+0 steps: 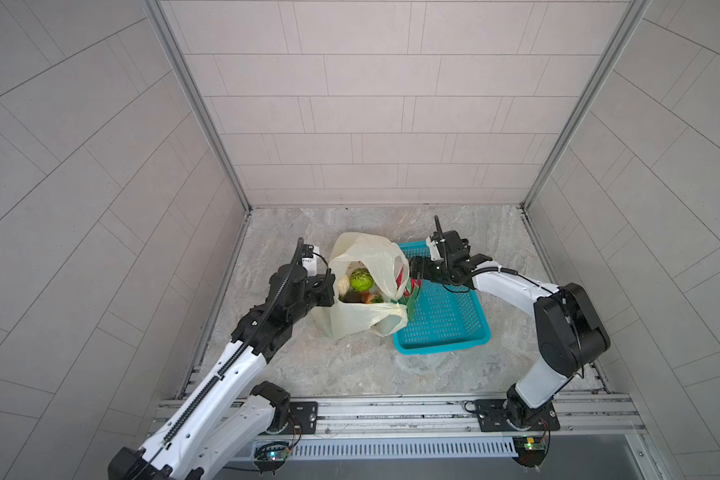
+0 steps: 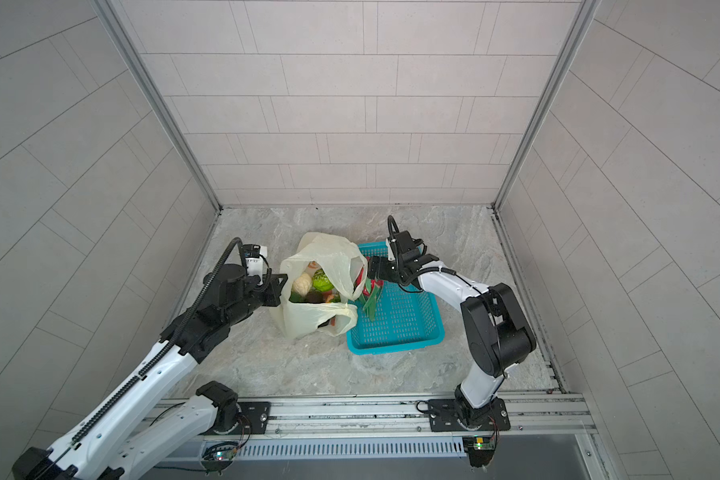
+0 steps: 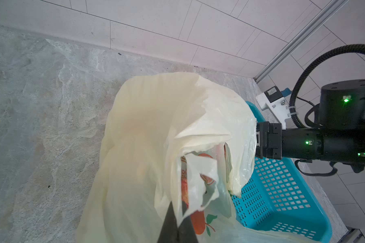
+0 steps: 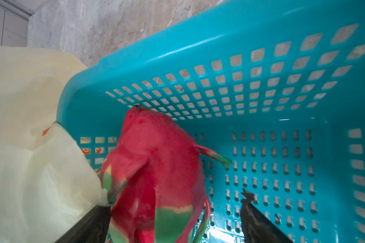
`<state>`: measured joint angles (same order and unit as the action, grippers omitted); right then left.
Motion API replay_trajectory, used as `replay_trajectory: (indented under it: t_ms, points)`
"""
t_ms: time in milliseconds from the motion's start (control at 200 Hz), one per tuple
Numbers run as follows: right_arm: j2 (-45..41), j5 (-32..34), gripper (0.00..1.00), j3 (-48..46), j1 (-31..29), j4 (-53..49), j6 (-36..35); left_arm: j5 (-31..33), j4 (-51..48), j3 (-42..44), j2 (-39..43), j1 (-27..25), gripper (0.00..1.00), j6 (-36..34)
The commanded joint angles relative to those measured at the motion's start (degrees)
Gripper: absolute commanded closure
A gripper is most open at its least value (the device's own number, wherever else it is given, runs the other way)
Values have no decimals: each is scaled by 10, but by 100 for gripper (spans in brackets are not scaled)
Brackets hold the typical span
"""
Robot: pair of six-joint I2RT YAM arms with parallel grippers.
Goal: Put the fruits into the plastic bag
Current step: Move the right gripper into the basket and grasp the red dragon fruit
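Dragon fruit [image 4: 156,168] sits between my right fingers [image 4: 259,223], which stand wide apart around it without clamping, inside the teal basket [image 4: 198,52] at its left end. My left fingers [image 3: 175,221] are pinched together on the plastic bag [image 1: 364,253], holding its left rim; the bag stands on the tabletop [image 1: 350,365], touching the basket, with a green ball [image 1: 361,279] inside.

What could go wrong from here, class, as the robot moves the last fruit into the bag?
The right gripper straddles the dragon fruit with open jaws; one finger touches the plastic bag and could snag it. The left gripper pinches only a thin edge, which might tear or slip. A bag flap overhangs the teal basket, possibly blocking the lift.
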<state>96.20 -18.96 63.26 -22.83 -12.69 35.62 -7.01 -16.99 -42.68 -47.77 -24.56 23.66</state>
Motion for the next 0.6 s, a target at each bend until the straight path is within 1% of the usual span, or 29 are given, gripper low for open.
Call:
replay_trajectory:
  t_ms: [0,155,300,425,596]
  points:
    - [9,-18,6,12,-9,-22,-11,6,3,1,4,-2,100,-5]
    - [26,-22,3,21,-15,-26,-11,4,4,2,1,-2,100,-5]
    - [56,-11,2,48,-21,-51,-16,3,6,2,-1,-2,100,-5]
    - [88,15,3,74,-23,-80,-12,1,6,1,-3,-2,100,-5]
    - [112,65,7,71,-22,-84,15,1,2,-3,0,-2,100,-8]
